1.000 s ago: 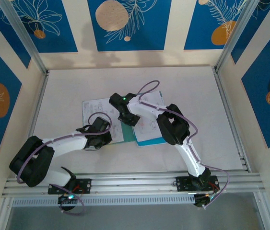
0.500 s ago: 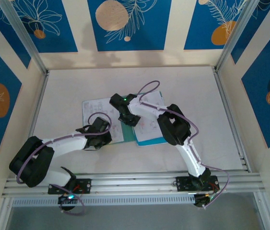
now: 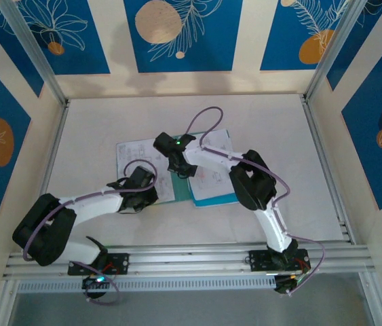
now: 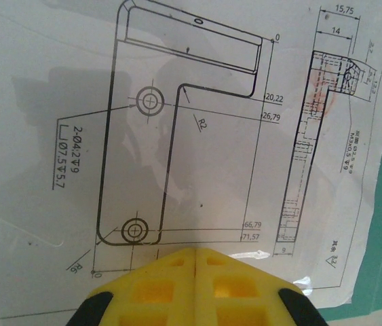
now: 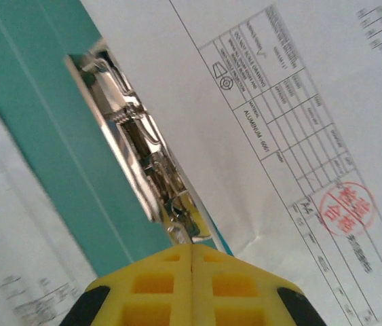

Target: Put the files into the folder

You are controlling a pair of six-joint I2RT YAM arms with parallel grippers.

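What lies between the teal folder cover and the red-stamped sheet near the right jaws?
A shiny metal clamp lies along the folder's inner edge, between it and the stamped sheet; the right wrist view shows it.

Your top view looks down from high on the near side, the folder (image 3: 180, 187) small at centre. Both wrist views sit close: left over the sheet (image 4: 211, 136) beside it, right over its clip (image 5: 136, 142). All share the folder.

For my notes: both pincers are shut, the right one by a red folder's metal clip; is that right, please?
The folder is teal-green, not red, as the right wrist view shows. The left pincer and right pincer are shut, the right by the metal clip.
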